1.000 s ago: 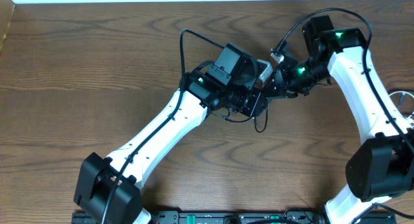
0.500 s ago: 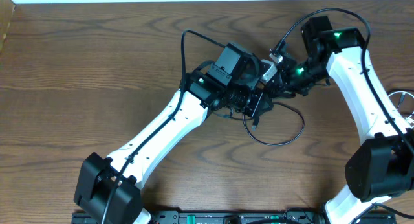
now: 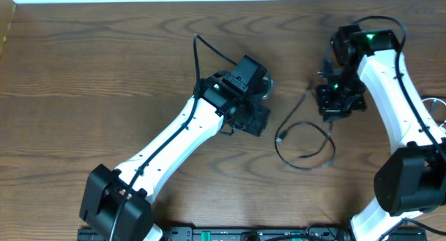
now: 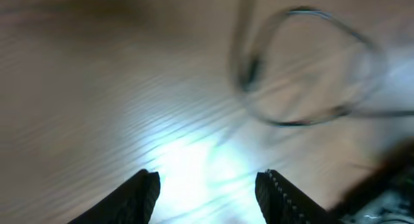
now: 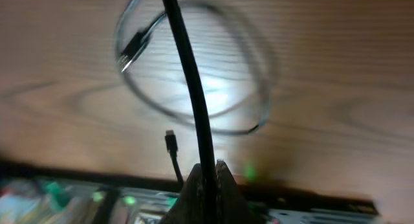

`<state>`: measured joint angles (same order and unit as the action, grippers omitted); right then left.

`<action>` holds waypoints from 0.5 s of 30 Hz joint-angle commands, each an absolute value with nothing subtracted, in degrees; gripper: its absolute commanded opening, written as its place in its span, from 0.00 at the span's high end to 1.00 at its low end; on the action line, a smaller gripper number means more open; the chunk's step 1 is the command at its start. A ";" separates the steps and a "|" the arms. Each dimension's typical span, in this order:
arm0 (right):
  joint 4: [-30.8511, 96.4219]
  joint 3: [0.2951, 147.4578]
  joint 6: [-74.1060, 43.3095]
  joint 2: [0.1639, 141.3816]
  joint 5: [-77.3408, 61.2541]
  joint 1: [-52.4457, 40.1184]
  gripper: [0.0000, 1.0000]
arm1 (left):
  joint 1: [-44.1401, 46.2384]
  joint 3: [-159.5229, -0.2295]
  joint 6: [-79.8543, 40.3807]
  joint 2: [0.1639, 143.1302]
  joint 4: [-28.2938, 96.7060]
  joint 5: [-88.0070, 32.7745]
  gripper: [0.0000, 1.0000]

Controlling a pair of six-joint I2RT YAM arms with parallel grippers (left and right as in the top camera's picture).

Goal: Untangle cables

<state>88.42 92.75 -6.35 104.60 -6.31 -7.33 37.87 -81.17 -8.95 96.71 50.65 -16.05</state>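
Cable (image 5: pixel 191 88) inside right pincer (image 5: pixel 208 170)

Was prob. a robotics lab: wood-grain table (image 3: pixel 83 74) w/ white L arm (image 3: pixel 174 140) & R arm (image 3: pixel 397 95), electronics rail (image 3: pixel 244 235) at front edge.

Overhead looks straight down; both wrist views, low and close, share the black cable (image 3: pixel 306 167)

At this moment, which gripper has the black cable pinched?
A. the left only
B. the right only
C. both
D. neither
B: the right wrist view shows the right gripper closed on the black cable, while the left wrist view shows the left gripper open and empty.
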 commanded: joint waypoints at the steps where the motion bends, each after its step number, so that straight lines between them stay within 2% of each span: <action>1: 89.06 90.45 -8.64 104.60 2.37 -6.35 0.99 | 35.48 -81.12 -9.26 96.62 53.60 -6.72 0.47; 15: 78.48 71.00 -14.81 104.60 3.92 -4.47 0.99 | 27.97 -81.12 -11.27 96.62 56.31 -5.69 0.47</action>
<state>79.44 73.73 -12.27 104.62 2.83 -5.06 28.27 -81.12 -10.70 96.71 55.70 -6.72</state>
